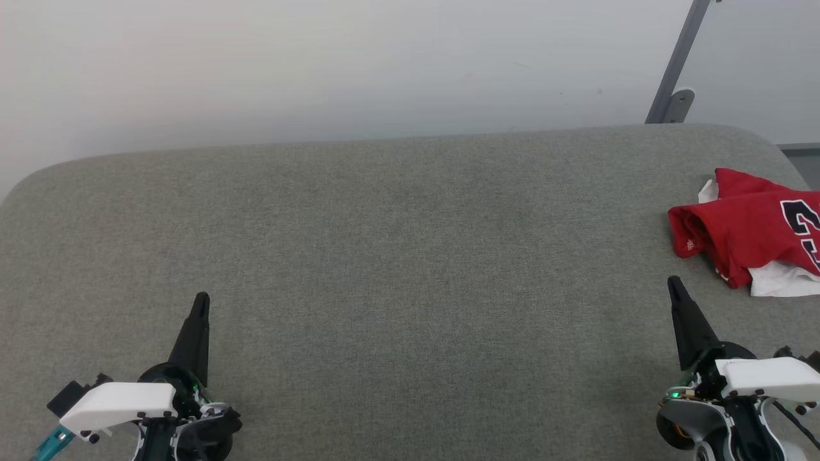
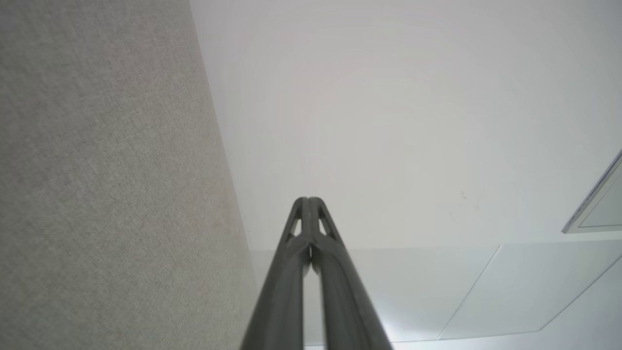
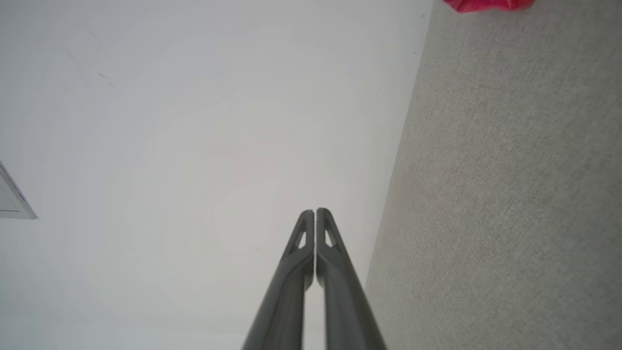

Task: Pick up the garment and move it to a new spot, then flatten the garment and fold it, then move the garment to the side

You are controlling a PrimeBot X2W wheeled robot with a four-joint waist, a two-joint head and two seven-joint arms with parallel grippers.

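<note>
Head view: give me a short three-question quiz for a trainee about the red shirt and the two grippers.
1. True or false: the red jersey-style shirt with white sleeves and black numerals lies spread flat in the middle of the grey fabric-covered table.
2. Which is nearer the shirt? A) the left gripper B) the right gripper
3. Fill in: both grippers' jaws are ____ and hold nothing.

Key: 1. False: it lies bunched at the table's right edge. 2. B. 3. Shut.
</note>
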